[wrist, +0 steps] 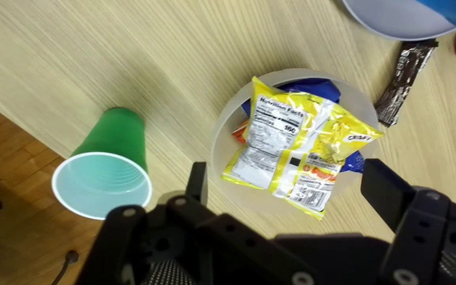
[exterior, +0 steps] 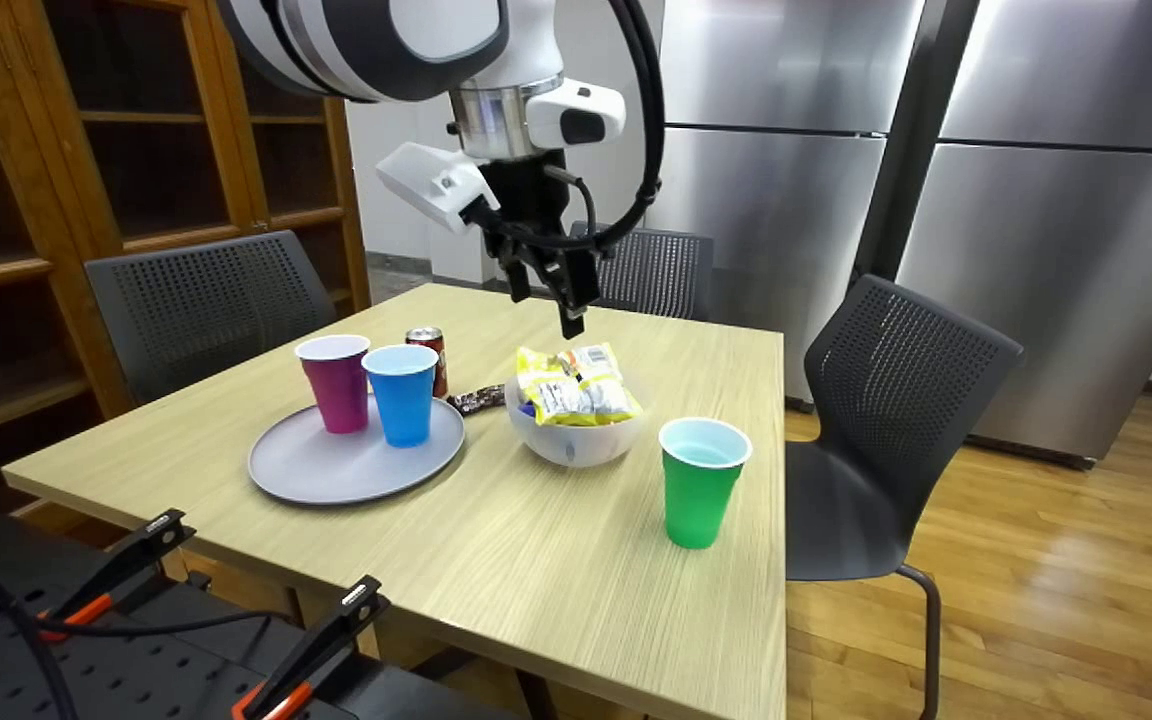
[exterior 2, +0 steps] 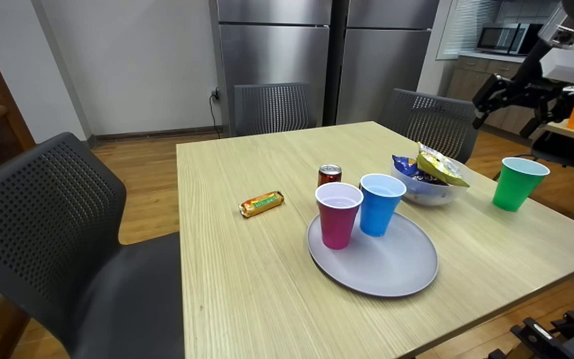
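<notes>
The black two-fingered pincer hangs released, jaws spread wide, above a crinkled yellow-and-white plastic snack packet lying in a round translucent white bowl. Near it, a tapered green plastic cup stands on the pale wood-grained table.

A table bears plate, bowl, green cup, can, seemingly two bars.

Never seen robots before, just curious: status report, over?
Gripper open, empty, midair. Yellow snack bag lying atop other packets in bowl. Nothing seen between gripper and bag.
</notes>
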